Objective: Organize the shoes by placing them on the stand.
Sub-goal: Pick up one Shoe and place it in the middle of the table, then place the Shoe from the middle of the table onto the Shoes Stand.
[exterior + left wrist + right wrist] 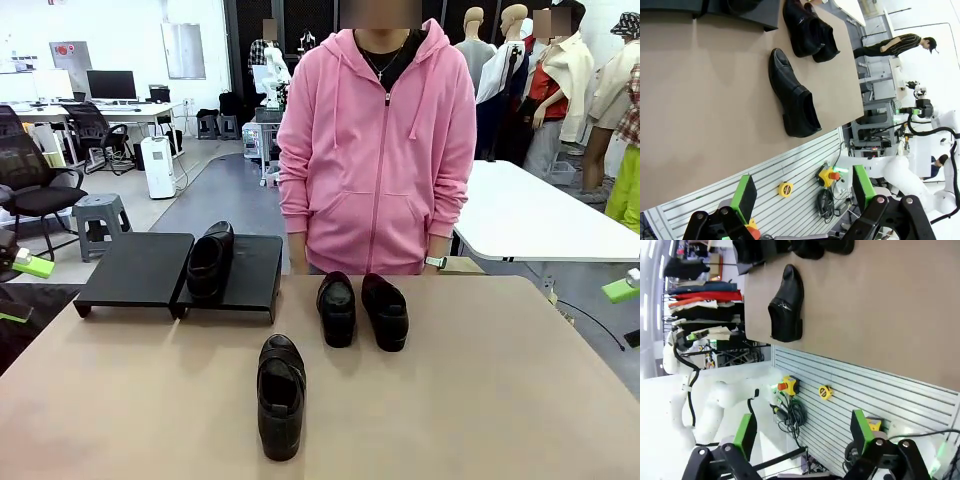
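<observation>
While left claw (pixel 803 194) and right claw (pixel 803 434) are held open, one shoe (pixel 210 262) is placed on the stand (pixel 135 268); three are left.

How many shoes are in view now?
4. One shoe sits on the stand; two lie side by side mid-table, left shoe, right shoe; near shoe lies closest to the robot. None seems hidden.

In the left wrist view the stand (pixel 740 15) and the farther pair of shoes (pixel 807 30) run off the top edge; in the front view the shoe on the stand (pixel 210 262) covers part of its platform; the surface (pixel 480 400) hides the person (pixel 375 150) below the hips.
</observation>
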You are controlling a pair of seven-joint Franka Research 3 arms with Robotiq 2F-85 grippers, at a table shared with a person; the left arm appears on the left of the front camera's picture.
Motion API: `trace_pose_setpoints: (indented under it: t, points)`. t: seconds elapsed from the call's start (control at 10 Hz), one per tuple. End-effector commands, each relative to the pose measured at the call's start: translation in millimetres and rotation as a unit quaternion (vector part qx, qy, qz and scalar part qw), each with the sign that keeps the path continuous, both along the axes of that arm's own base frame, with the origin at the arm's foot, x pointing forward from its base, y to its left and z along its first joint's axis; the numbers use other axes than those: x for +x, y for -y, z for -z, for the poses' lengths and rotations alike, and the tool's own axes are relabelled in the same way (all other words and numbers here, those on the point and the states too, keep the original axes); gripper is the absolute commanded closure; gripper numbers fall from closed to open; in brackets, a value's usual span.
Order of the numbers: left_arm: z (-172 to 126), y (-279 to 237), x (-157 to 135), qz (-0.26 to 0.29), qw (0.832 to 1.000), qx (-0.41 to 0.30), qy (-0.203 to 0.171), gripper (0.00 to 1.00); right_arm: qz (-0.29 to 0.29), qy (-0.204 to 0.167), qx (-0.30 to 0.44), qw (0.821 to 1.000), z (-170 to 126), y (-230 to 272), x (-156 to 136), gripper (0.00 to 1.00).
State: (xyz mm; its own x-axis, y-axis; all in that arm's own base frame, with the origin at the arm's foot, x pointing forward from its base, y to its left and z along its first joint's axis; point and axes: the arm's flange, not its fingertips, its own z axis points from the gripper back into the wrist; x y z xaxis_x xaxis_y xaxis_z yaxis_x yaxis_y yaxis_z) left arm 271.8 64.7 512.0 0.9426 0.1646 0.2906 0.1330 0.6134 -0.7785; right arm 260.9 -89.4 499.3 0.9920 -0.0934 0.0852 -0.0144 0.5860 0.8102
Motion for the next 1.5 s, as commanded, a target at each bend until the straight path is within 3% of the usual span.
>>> trace_pose_setpoints:
  t: [0.0, 1.2, 1.3, 1.4]
  points:
    - [-0.4, 0.2, -0.1, 0.003, 1.0, -0.011, 0.008, 0.0, -0.018, -0.005, -0.004, 1.0, -9.8, -18.5, -2.2, 0.0]
    - [0.0, 0.0, 0.0, 0.0, 1.0, 0.0, 0.0, 0.0, -0.018, -0.005, -0.004, 1.0, -9.8, -18.5, -2.2, 0.0]
    - [-21.6, 68.8, -3.1, 0.004, 0.996, 0.07, -0.053, 0.0, -0.018, -0.005, -0.004, 1.0, -9.8, -18.5, -2.2, 0.0]
    - [-40.3, 159.2, 2.6, 0.047, 0.988, 0.121, -0.079, 0.0, -0.018, -0.005, -0.004, 1.0, -9.8, -18.5, -2.2, 0.0]
